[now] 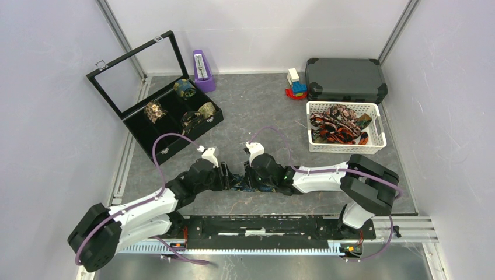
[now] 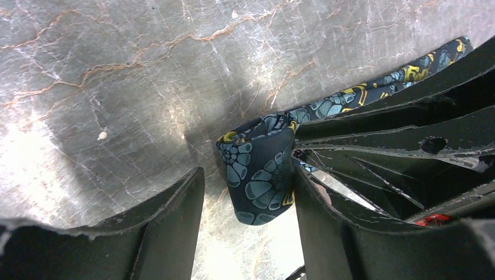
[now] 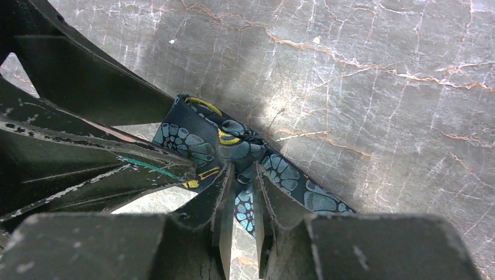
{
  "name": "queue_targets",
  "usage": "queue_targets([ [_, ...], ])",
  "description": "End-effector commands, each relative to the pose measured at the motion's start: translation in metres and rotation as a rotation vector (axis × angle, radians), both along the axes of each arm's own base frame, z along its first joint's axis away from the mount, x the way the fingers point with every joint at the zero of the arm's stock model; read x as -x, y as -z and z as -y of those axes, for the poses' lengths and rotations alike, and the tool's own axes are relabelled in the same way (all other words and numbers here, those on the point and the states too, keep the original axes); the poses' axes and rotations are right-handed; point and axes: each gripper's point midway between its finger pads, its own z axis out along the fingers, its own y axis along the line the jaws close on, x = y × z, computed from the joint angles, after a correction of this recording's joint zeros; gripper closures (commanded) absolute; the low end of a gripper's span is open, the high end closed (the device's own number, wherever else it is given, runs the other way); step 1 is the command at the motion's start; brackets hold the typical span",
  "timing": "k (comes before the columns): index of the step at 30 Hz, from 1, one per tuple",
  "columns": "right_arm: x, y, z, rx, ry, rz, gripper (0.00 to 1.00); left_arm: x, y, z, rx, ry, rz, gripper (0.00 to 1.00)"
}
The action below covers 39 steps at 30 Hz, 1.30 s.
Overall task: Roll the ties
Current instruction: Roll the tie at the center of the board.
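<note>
I'm watching the left end effector [image 2: 246, 175] standing apart around a small curl of the navy tie [image 2: 260, 181]. Its woven fabric, with teal flowers and gold loops, is lying at the near middle of the grey veined tabletop [image 2: 117, 87]. The right end effector [image 3: 244, 170] is clamping the flat strip. Farther off, coiled ties [image 1: 155, 111] are sitting in a black box [image 1: 192, 139], and loose ties [image 1: 338, 125] in a white lattice basket [image 1: 344, 148].
</note>
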Motion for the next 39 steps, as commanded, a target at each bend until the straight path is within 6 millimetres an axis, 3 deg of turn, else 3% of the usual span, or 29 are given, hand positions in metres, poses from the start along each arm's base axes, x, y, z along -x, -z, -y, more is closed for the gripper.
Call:
queue_targets([
  [1,-0.001,-0.004,0.002,-0.011,-0.001,0.012,0.77,-0.007,-0.013,0.014,0.095,0.016,0.045,0.37],
  [15,0.0,-0.003,0.0,-0.014,-0.006,0.006,0.78,-0.007,-0.01,0.025,0.155,0.048,0.039,0.48],
  [25,0.0,-0.003,0.0,-0.017,-0.008,0.005,0.78,-0.007,-0.011,0.028,0.168,0.064,0.045,0.64],
  [29,0.0,-0.005,-0.001,-0.021,-0.01,0.005,0.78,-0.007,-0.011,0.028,0.165,0.065,0.046,0.75],
  [33,0.0,-0.01,-0.001,-0.029,-0.01,0.012,0.78,-0.008,-0.011,0.025,0.144,0.065,0.048,0.87],
  [39,-0.002,-0.027,-0.002,-0.047,-0.018,0.035,0.76,-0.009,-0.014,0.017,0.098,0.047,0.057,0.97],
])
